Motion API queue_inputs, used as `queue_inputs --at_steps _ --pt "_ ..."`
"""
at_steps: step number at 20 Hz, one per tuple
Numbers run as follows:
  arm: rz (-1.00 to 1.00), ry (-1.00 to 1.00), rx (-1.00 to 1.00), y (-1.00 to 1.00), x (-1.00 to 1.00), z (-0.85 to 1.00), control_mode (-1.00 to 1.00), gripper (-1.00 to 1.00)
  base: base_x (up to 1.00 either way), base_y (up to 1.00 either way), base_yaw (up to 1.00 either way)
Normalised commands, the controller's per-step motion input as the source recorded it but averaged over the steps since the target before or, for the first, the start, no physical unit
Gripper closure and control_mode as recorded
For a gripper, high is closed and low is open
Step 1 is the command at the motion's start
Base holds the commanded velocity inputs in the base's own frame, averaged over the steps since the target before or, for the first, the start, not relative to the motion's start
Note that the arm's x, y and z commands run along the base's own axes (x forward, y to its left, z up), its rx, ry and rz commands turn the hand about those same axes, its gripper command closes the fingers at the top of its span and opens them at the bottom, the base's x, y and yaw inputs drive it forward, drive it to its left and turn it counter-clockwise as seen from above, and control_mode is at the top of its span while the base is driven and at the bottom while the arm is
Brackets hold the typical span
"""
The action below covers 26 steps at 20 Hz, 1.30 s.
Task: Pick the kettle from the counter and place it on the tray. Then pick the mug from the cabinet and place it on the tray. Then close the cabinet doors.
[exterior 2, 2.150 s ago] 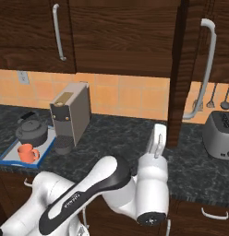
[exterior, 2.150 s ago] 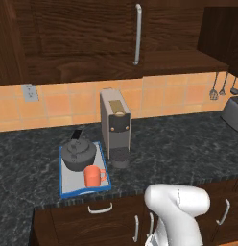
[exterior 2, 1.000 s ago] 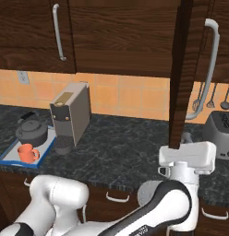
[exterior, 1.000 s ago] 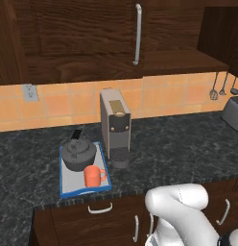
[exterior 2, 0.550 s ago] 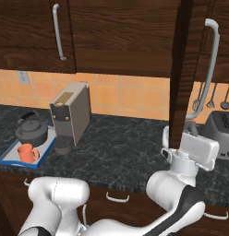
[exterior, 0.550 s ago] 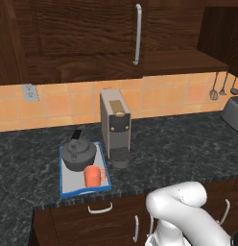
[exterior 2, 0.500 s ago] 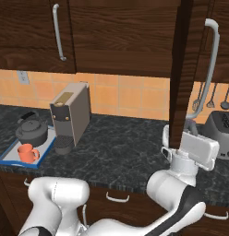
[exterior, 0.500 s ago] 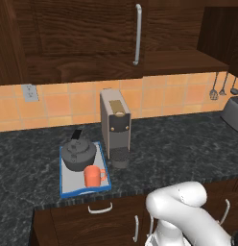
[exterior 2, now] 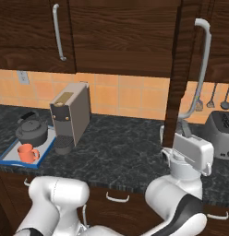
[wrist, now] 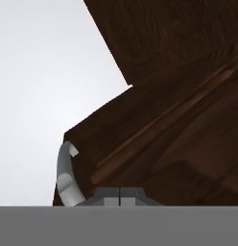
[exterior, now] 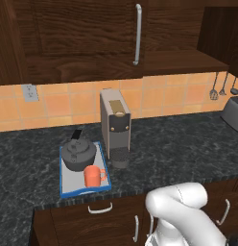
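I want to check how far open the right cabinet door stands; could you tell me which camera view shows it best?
The right base view: the cabinet door stands edge-on, swung out, its bar handle above the gripper. The hand view gives a close wood edge. The left base view catches a corner at upper right.

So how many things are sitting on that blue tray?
2. The kettle sits at the back of the tray, and the mug at its front right corner. Nothing else shows on it.

Orange tiled backsplash (exterior: 164,98) with a wall outlet (exterior: 29,92), utensils (exterior 2: 212,99) hanging.
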Motion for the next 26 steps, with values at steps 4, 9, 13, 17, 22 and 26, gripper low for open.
queue_inputs --at_steps 4,9,13,17,22,26 --pt "-0.12 0.00 -0.17 0.92 -0.38 0.37 -1.00 1.00 0.00 0.00 0.00" --pt "-0.17 0.05 -0.01 0.59 0.00 0.86 -1.00 1.00 0.00 0.00 0.00" --pt "-0.13 0.21 -0.03 0.79 0.04 0.53 -1.00 1.00 0.00 0.00 0.00" --pt "-0.04 0.31 -0.11 0.96 0.04 0.39 -1.00 1.00 0.00 0.00 0.00" --pt "0.00 0.29 -0.03 0.80 0.48 0.06 -1.00 1.00 0.00 0.00 0.00" --pt "0.00 0.26 0.00 0.68 0.60 0.01 -1.00 1.00 0.00 0.00 0.00"
